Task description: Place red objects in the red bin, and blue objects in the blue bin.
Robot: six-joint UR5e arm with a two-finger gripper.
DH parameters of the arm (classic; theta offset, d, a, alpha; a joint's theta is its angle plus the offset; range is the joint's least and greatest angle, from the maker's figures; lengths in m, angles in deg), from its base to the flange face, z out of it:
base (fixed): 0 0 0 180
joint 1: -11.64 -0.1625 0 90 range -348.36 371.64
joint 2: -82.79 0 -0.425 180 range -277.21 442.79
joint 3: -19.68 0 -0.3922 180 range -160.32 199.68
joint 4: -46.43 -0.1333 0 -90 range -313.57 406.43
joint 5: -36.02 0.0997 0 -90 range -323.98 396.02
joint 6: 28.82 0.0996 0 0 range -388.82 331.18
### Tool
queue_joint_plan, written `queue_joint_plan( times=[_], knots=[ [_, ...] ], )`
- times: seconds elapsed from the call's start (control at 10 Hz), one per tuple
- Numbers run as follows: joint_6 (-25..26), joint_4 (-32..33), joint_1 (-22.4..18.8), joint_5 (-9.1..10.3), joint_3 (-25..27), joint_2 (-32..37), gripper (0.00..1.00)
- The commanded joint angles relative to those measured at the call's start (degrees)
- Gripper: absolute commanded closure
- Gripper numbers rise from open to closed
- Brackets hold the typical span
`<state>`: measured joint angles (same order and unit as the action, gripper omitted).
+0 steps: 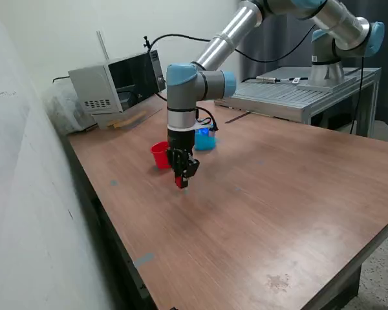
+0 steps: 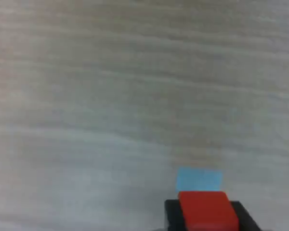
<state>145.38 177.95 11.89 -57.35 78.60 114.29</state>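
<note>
Wood-grain table, black end effector clenched on solid red cube

Red cube, red cup, blue cup behind

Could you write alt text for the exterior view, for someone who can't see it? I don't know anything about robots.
A robot arm reaches down over a wooden table, its gripper pinching a small red cube just above the surface. Right behind it stand a small red cup and a light blue cup.
</note>
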Motion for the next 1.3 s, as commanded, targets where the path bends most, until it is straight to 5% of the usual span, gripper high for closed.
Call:
queue_joint_plan(
  times=[0.0,0.3,0.4,0.7,1.2],
  knots=[
    [-0.7,-0.47,-0.08,-0.07,4.07,7.22,1.0],
    [-0.88,-0.47,0.79,-0.07,11.47,16.03,1.0],
    [-1.23,-1.17,4.02,-0.07,12.87,17.09,1.0],
    [-1.49,-1.88,13.17,0.2,13.77,17.1,1.0],
    [-1.93,-1.53,14.77,0.37,13.5,12.8,1.0]
  ],
)
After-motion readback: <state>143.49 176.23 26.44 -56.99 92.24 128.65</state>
